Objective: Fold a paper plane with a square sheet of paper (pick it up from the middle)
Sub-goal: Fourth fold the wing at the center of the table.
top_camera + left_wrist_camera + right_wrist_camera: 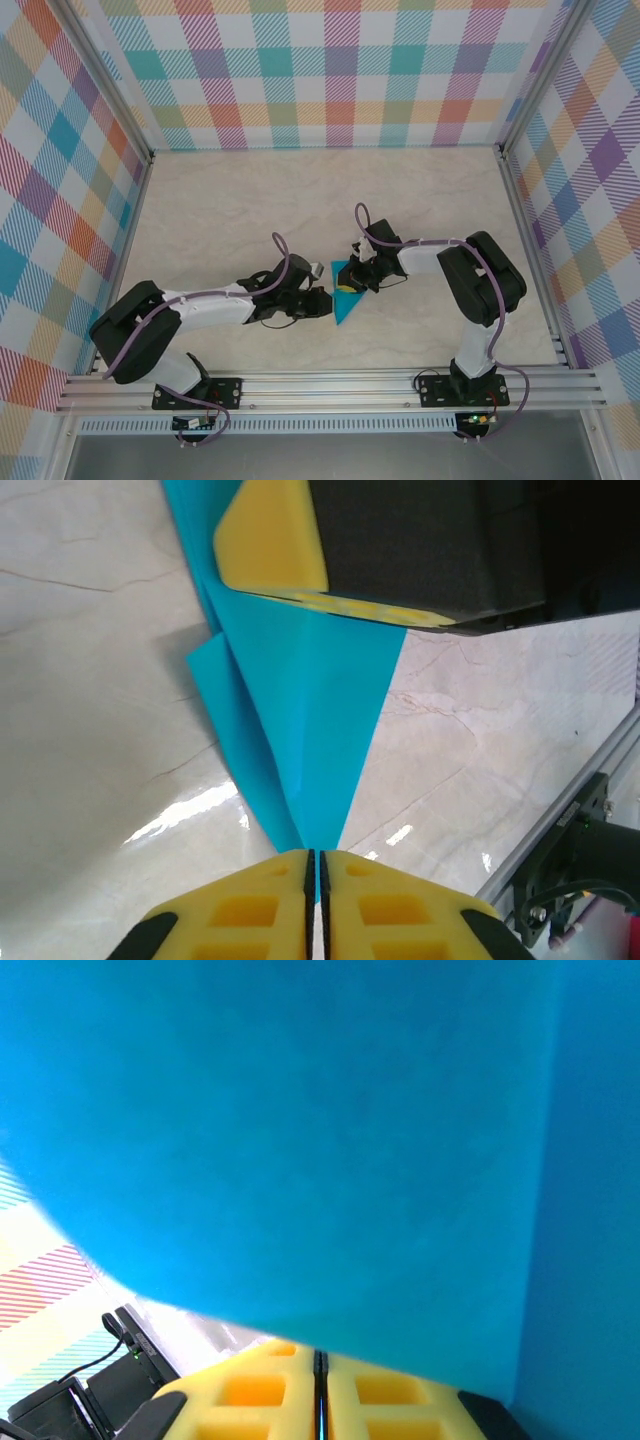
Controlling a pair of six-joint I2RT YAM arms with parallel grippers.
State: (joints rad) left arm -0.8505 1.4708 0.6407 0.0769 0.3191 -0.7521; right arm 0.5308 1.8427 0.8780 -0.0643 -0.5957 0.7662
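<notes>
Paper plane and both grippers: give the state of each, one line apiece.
paper plane, folded into a pointed wedge with a centre crease, held by the right gripper only.
left gripper, shut, empty, above the narrow end of the paper plane.
right gripper, shut on the wide end of the paper plane.

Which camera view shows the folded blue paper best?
The left wrist view: the blue paper shows its pointed shape and centre crease, tip beneath the left gripper. The top view shows it small between both arms; the right wrist view, a close blue surface, no outline.
</notes>
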